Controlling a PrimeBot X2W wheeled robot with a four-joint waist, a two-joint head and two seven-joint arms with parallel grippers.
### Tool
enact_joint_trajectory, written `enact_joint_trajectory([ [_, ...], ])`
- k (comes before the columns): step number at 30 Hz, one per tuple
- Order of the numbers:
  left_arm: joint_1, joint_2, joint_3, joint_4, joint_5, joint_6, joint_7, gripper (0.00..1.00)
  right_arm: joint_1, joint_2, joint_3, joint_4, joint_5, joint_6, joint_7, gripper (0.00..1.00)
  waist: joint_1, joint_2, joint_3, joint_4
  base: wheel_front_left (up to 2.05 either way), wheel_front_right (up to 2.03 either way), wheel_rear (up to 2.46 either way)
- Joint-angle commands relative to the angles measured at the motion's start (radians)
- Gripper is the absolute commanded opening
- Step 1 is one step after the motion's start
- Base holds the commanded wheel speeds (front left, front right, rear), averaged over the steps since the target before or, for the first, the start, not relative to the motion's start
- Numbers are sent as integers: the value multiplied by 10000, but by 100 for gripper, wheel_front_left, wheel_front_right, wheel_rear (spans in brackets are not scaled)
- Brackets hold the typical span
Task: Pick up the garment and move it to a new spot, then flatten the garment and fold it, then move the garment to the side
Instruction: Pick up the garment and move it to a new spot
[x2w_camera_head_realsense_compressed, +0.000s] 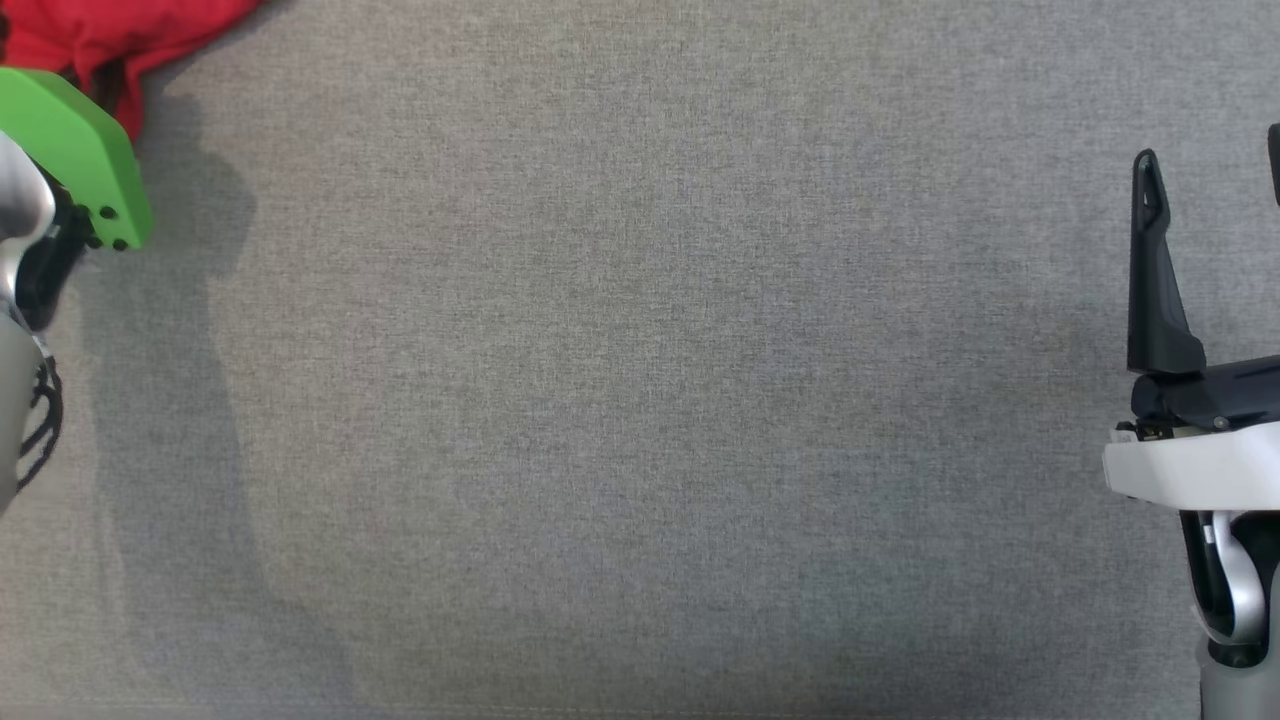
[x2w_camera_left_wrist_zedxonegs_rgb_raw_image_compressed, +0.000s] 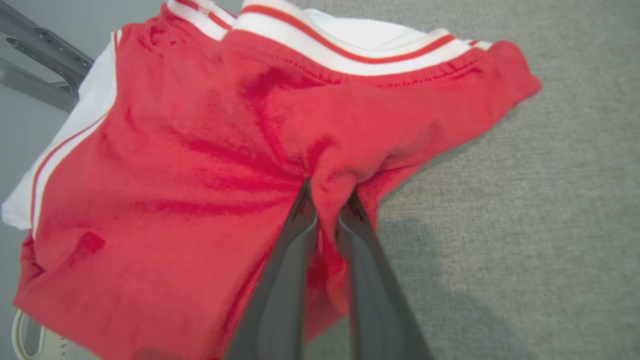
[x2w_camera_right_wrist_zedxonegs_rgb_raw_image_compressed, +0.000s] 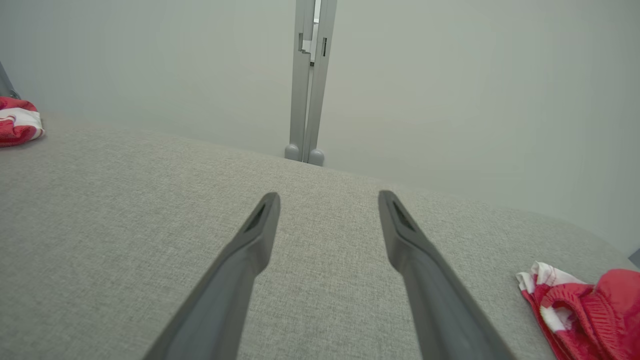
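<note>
Left gripper (x2w_camera_left_wrist_zedxonegs_rgb_raw_image_compressed: 328, 192) is pinched nearly closed on a bunched fold of the red garment (x2w_camera_left_wrist_zedxonegs_rgb_raw_image_compressed: 200, 150), dead center of the left wrist view. Right gripper (x2w_camera_right_wrist_zedxonegs_rgb_raw_image_compressed: 328, 196) is spread wide and holding nothing. In the head view the garment (x2w_camera_head_realsense_compressed: 100, 30) is mostly cut off at the upper left corner.

Grey woven cloth (x2w_camera_head_realsense_compressed: 640, 400) covers the surface. A bunched red garment (x2w_camera_head_realsense_compressed: 120, 35) shows in the top left corner, partly behind a green plate (x2w_camera_head_realsense_compressed: 75, 150) on the left arm (x2w_camera_head_realsense_compressed: 20, 220) (whose shadow (x2w_camera_head_realsense_compressed: 170, 330) falls on the cloth beside it). At the right edge the right gripper (x2w_camera_head_realsense_compressed: 1210, 150) points up with one dark finger (x2w_camera_head_realsense_compressed: 1155, 280) in full view. The other is cut by the frame, and the two stand well apart.
</note>
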Motion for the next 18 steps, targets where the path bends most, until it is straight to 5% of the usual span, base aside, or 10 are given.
enact_joint_trajectory([
  [1, -269, 156, -88, -27, -65, -10, -122, 0, -128, 41, 17, 90, -28, -16, -109, 100, -1, 0, -236, 16, 0, 0, 0],
  [10, -888, 363, -497, -528, -189, -10, -1345, 0, -255, 349, 90, 986, 216, -16, -641, 100, -1, 0, -1577, -91, 0, 0, 0],
  [18, -1333, -223, -1008, -1483, -67, -10, -1987, 0, 124, 578, -145, 2021, 512, -16, -1277, 100, -1, 0, -3329, -455, 0, 0, 0],
])
